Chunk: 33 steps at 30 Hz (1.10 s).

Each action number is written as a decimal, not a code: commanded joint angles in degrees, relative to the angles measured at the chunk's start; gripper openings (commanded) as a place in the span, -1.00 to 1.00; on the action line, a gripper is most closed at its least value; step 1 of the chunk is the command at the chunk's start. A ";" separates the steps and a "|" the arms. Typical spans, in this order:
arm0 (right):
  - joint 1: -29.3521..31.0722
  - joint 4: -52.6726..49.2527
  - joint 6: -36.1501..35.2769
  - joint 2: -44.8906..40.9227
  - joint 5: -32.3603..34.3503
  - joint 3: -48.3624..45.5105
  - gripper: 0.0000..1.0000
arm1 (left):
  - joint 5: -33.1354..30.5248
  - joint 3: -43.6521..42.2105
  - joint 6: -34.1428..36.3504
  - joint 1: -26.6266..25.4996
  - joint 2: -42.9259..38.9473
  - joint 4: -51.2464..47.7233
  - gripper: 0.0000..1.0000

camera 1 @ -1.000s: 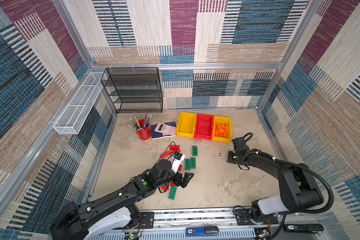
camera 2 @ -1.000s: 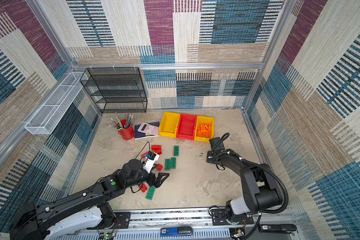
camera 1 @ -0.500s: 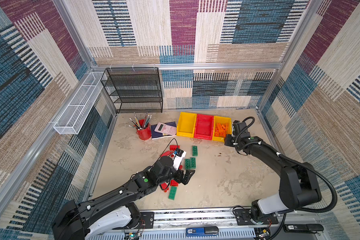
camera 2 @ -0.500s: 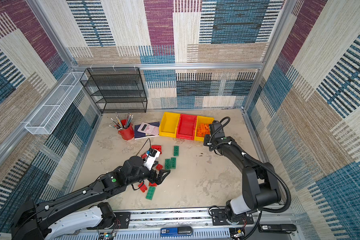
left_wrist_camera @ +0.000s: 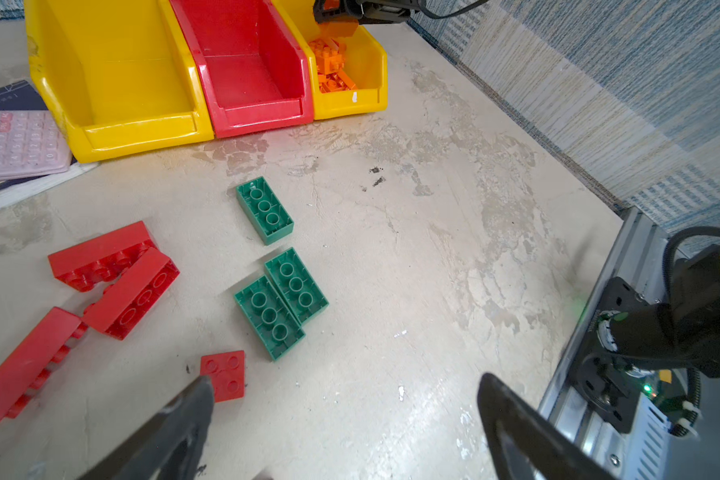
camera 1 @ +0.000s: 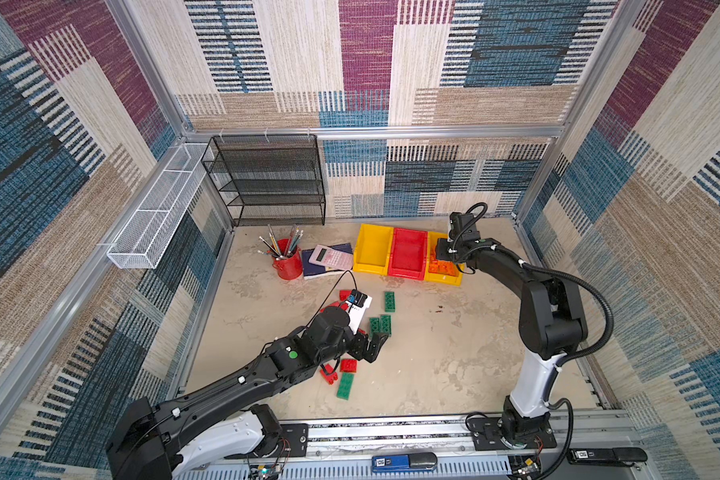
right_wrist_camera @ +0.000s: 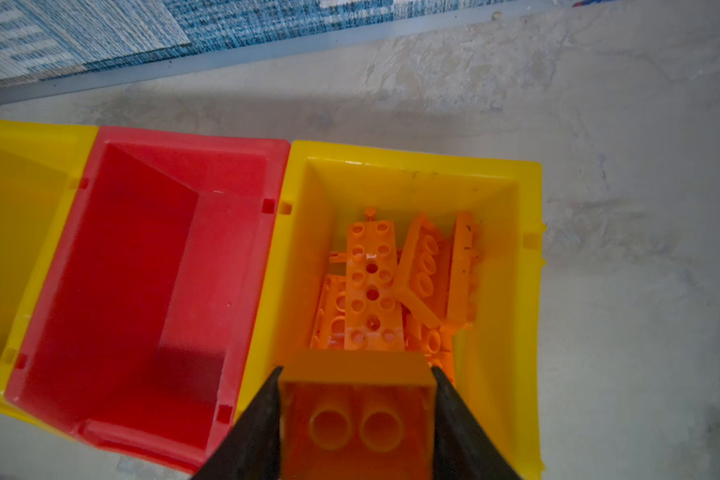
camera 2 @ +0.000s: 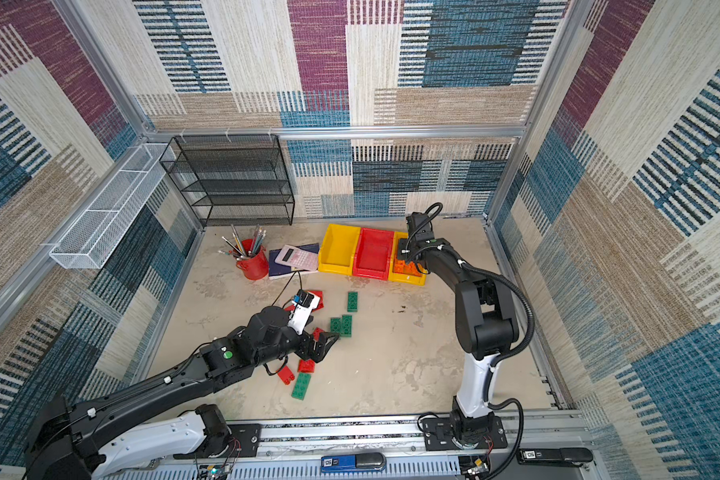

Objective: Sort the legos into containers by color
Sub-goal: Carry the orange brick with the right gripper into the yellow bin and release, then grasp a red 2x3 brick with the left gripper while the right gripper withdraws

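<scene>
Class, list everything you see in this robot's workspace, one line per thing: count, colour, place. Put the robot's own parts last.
bins: three, yellow-red-yellow, joined in a row at the back of the table
orange bricks: a heap, orange, in the right-hand yellow bin
held brick: one, orange, above that bin
green bricks: four, green, loose mid-table
red bricks: several, red, loose by the left arm, some hidden
pencil cup: one, red, left of the bins
notebook: one, dark blue, between cup and bins
calculator: one, pink, on the notebook
mesh shelf: one, black, back wall
wire basket: one, white, left wall
left pincer: one, black, open over loose bricks
right pincer: one, black, shut on the held brick
</scene>
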 commanded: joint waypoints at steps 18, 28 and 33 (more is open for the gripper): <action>2.22 3.63 -3.71 -13.55 -0.46 -9.47 0.82 | -7.38 5.44 1.74 0.14 2.72 -5.74 0.98; 9.41 3.24 3.60 -36.39 -5.54 -28.59 0.99 | -6.26 13.00 -2.95 11.36 15.17 -11.95 0.96; 10.48 0.79 5.34 -45.34 -6.83 -33.84 0.99 | -3.69 18.41 -3.34 15.64 23.06 -14.17 0.94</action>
